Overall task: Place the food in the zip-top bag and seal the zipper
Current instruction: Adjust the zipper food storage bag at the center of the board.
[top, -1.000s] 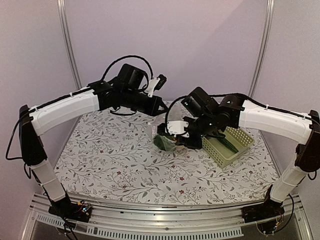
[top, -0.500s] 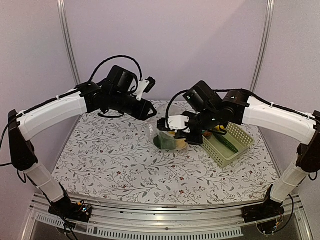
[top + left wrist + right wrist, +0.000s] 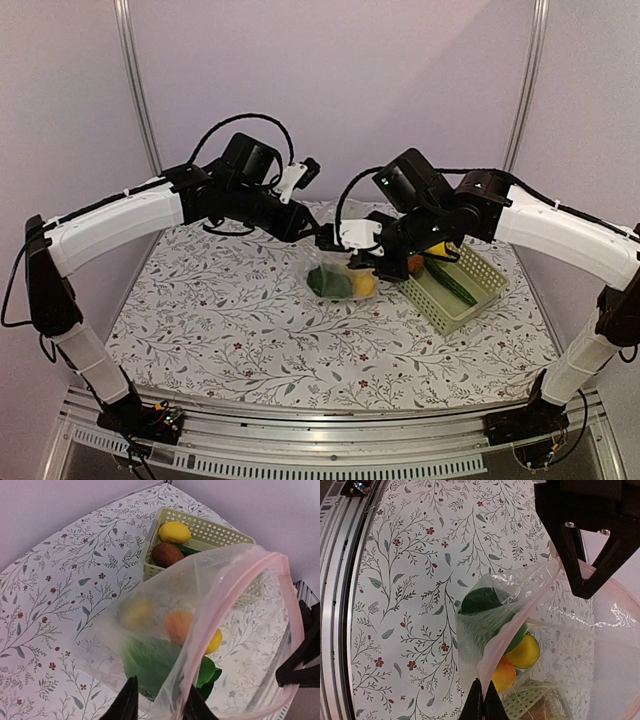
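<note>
1. Zip-top bag (image 3: 338, 280): sits just beside basket (image 3: 470, 300), on basket's side toward L arm. Belly rests on floral cloth (image 3: 220, 330); mouth is held up & gaping.
2. Food already in bag: leafy green (image 3: 150, 662), orange piece (image 3: 179, 626), yellow fruit (image 3: 215, 641), plus a second yellowish one blurred behind film.
3. Not yet bagged, inside basket: yellow fruit (image 3: 175, 531), reddish-brown round one (image 3: 167, 554), cucumber (image 3: 192, 550) part-hidden by bag edge.
4. R gripper (image 3: 481, 690): fingers pressed together, pinching bag at pink zipper (image 3: 210, 611) on mouth side nearer basket.
5. L gripper (image 3: 161, 692): fingers apart, straddling rim on mouth side away from basket. Film runs between them; no pinch evident.
6. Handling, est.: film is thin, limp, crinkly & prob. slick, so mouth will sag shut if only one side is held. Load is light, but round pcs will roll toward low corner. Toy food looks rigid, not fragile.
7. Grip advice: take bag by zipper strip, its stiffest part, w/ holds on opposite sides of mouth. Pick cucumber across mid-body and round pcs across widest part. For sealing, lay strip flat beside basket & press along its length.
</note>
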You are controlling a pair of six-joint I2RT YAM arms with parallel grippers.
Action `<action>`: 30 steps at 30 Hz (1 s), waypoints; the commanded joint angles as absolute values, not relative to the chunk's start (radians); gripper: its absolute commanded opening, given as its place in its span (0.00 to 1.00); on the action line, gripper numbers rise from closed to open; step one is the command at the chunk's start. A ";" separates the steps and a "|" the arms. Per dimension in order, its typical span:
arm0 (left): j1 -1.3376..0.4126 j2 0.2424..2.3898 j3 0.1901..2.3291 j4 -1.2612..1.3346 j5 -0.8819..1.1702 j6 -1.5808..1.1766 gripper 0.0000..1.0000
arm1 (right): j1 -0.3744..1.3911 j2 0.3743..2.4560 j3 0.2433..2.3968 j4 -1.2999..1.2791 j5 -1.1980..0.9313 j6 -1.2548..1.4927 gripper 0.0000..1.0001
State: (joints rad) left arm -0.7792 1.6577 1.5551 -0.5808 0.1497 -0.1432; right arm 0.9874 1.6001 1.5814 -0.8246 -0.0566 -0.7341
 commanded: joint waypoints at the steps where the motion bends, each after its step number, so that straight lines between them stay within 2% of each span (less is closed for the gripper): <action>1: -0.769 1.688 1.596 -0.558 0.202 -0.130 0.15 | 0.991 1.583 1.611 -0.839 -0.070 -0.728 0.00; 4: -0.769 1.682 1.617 -0.567 0.189 -0.124 0.01 | 0.990 1.582 1.611 -0.843 -0.066 -0.727 0.00; 13: -0.769 1.653 1.678 -0.616 0.126 -0.093 0.00 | 0.883 1.584 1.754 -0.910 -0.247 -0.682 0.01; 18: -0.762 1.688 1.727 -0.660 0.064 -0.069 0.00 | 0.876 1.595 1.739 -0.909 -0.236 -0.674 0.20; 21: -0.738 1.696 1.753 -0.660 0.039 -0.062 0.00 | 0.829 1.586 1.777 -0.924 -0.310 -0.650 0.27; 25: -0.697 1.658 1.743 -0.630 0.071 -0.107 0.00 | 0.660 1.551 1.839 -0.965 -0.500 -0.608 0.35; 30: -0.696 1.563 1.594 -0.525 0.054 -0.083 0.00 | 0.403 1.514 1.741 -0.931 -0.597 -0.557 0.40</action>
